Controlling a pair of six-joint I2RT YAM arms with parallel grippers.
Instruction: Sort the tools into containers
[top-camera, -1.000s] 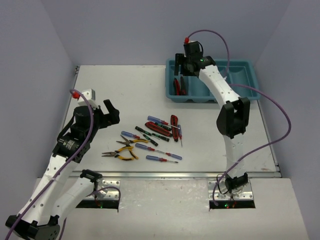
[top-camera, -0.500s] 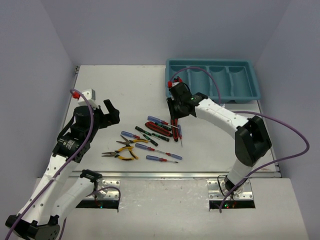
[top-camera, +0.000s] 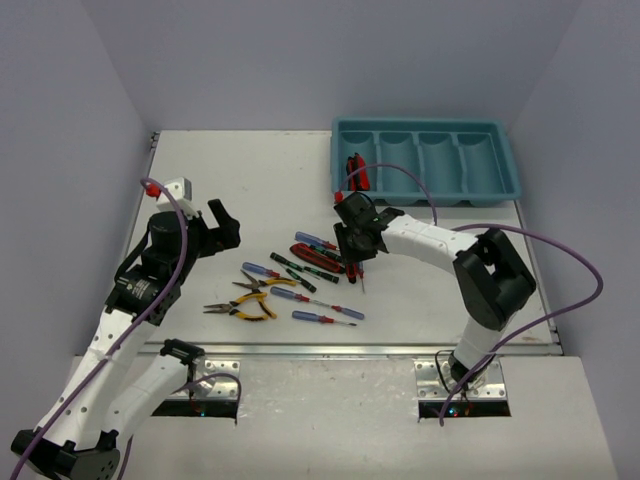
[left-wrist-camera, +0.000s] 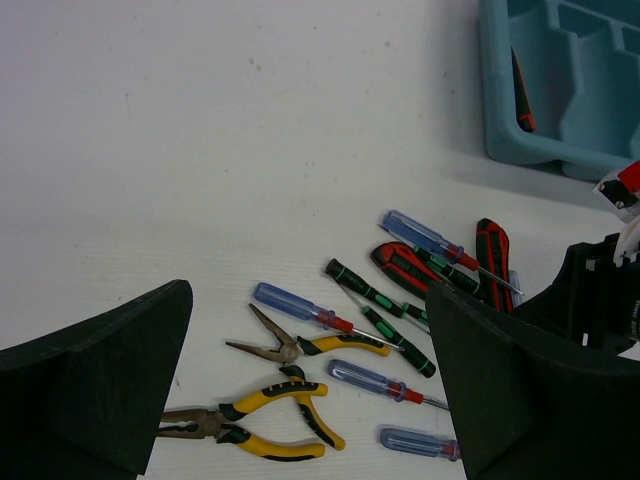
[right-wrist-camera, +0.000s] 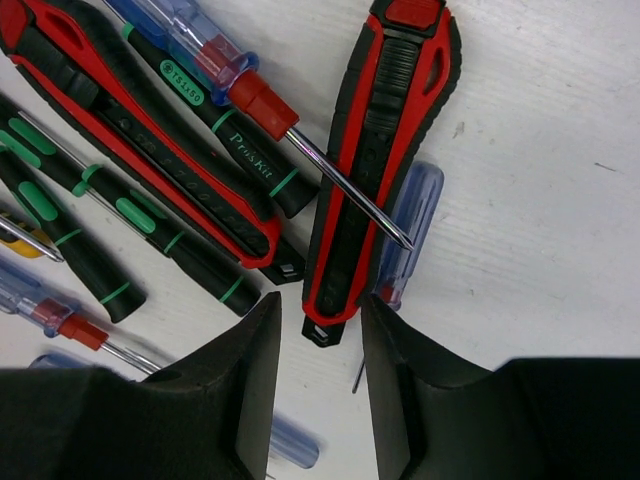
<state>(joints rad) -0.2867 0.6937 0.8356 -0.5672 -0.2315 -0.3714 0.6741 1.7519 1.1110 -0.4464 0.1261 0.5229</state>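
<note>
- While the sort is only part done, the teal plastic rectangular tray (top-camera: 415, 124) sits at the far right of the table; its leftmost compartment already holds stored red-and-black knives (top-camera: 355, 172).
- The left gripper (top-camera: 228, 222) hovers with jaws fully spread, well apart from the loose tools.
- The right gripper (top-camera: 352, 245) sits low over the loose tools. Its jaws are partly spread and straddle the near end of a red-and-black utility knife (right-wrist-camera: 400, 70), not visibly clamping it.
- A blue-handled red-tipped screwdriver (right-wrist-camera: 190, 40) rests its shaft across that knife. The next move likely calls for a firm pinch and a lift that sheds the screwdriver.
</note>
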